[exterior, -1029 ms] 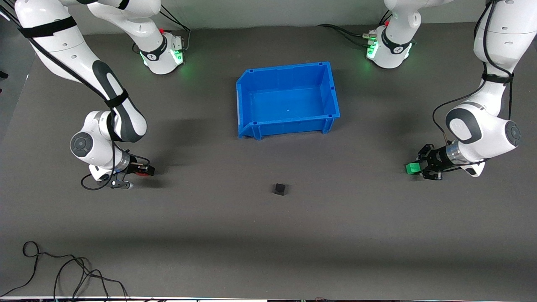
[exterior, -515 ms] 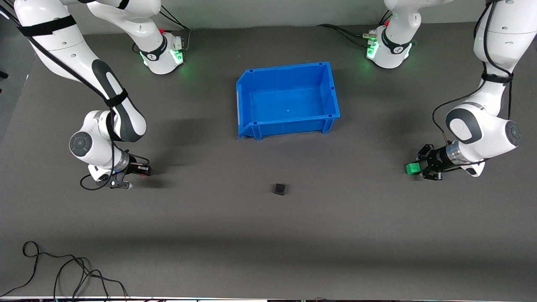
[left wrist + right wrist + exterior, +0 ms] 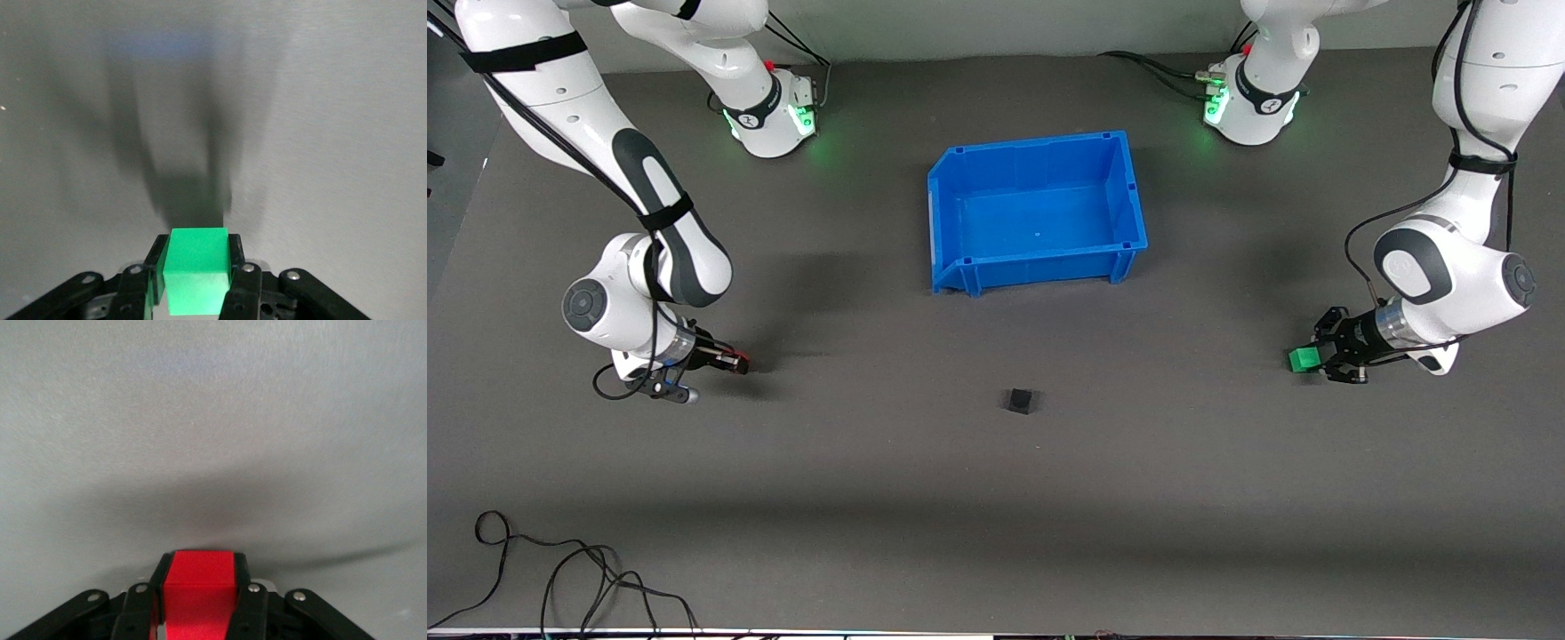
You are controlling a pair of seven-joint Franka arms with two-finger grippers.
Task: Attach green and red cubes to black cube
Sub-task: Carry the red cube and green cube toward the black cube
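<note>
The black cube (image 3: 1019,401) sits on the grey table, nearer the front camera than the blue bin. My left gripper (image 3: 1309,359) is shut on the green cube (image 3: 1304,358), low over the table at the left arm's end; the left wrist view shows the green cube (image 3: 197,269) clamped between the fingers (image 3: 239,263). My right gripper (image 3: 736,362) is shut on the red cube (image 3: 740,362), low over the table at the right arm's end; the right wrist view shows the red cube (image 3: 199,593) between its fingers (image 3: 241,581).
An empty blue bin (image 3: 948,203) stands mid-table, farther from the front camera than the black cube. Black cables (image 3: 560,578) lie near the front edge at the right arm's end.
The right arm has shifted slightly outward toward its end of the table with the red cube. The left gripper has moved very little. The black cube has not moved.
</note>
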